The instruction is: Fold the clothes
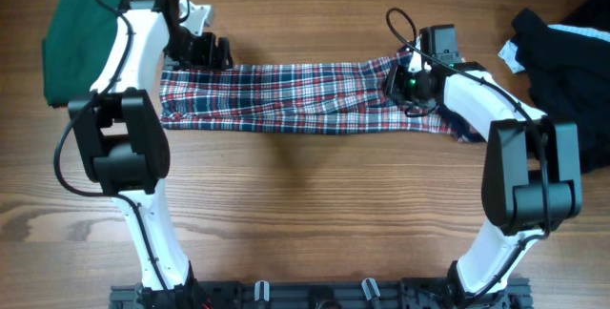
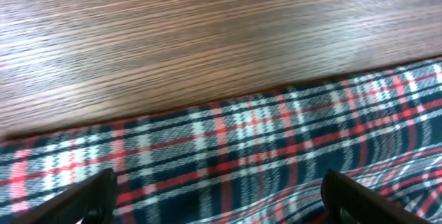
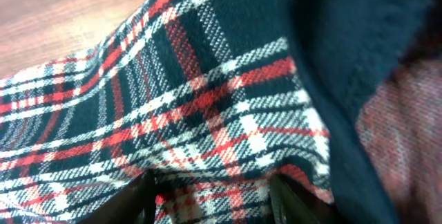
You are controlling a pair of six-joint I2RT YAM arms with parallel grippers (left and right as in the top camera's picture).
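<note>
- The plaid dress [image 1: 286,99] lies on the wooden table [image 1: 305,195] as a long, narrow band, its red, white and navy checks facing up.
- The left gripper [image 1: 208,51] sits at the far edge of the dress's left end.
- In the left wrist view its two fingers [image 2: 97,196] stand wide apart over the dress [image 2: 276,155]. Nothing is pinched between them, and bare table [image 2: 207,37] lies beyond the hem.
- The right gripper [image 1: 412,82] is down on the right end of the dress, where the cloth bunches into folds.
- In the right wrist view plaid cloth [image 3: 179,106] fills the frame and sits between the two dark fingers [image 3: 141,196]. They are part open, not clamped on the cloth.
- A navy trim band [image 3: 331,58] runs down the dress beside a blurred reddish patch of cloth.
- A folded dark-green garment [image 1: 76,42] lies off the left end of the dress, partly under the left arm.
- A crumpled black garment [image 1: 567,71] lies off the right end of the dress, apart from it.
</note>
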